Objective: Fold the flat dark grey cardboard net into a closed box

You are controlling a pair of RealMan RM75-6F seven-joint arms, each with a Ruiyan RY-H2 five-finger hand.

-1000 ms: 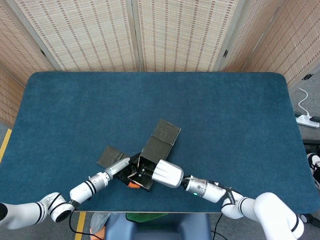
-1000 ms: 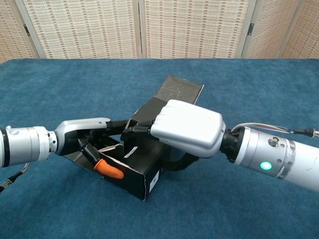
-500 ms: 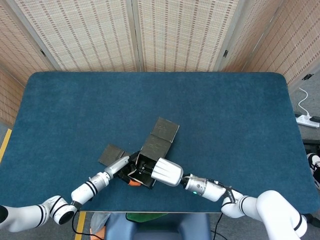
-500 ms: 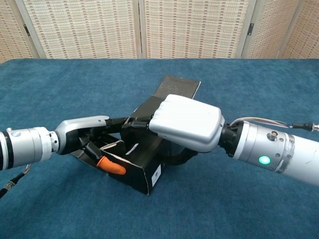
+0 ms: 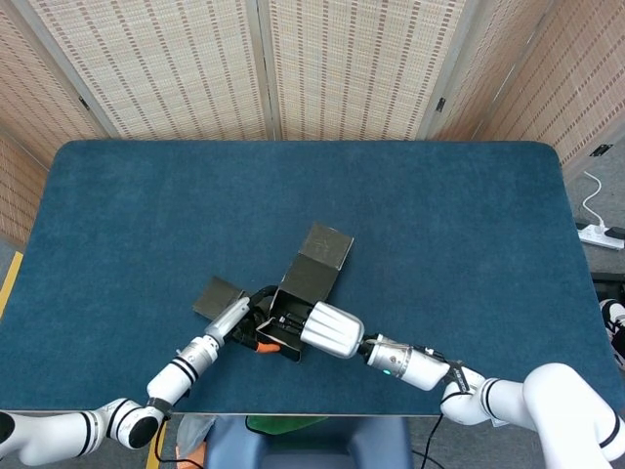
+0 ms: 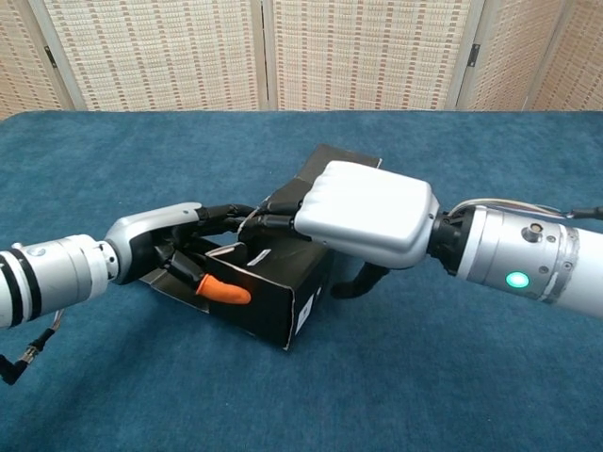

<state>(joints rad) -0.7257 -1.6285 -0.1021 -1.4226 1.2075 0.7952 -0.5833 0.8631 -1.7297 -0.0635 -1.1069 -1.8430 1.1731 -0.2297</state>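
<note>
The dark grey cardboard box stands half-folded near the table's front edge, its walls up and its top open. Its lid flap lies flat on the far side, and another flap lies flat to the left. My left hand grips the box's left wall, fingers inside and the orange-tipped thumb on the front face. My right hand covers the box's right side, fingers hooked over the top edge and thumb clear of the right wall.
The blue table cloth spreads wide behind and to the right of the box. The table's front edge runs close below both forearms. Woven screens stand behind the table.
Both hands and the box have shifted a little away from the front edge. The right hand has moved along with the box.
</note>
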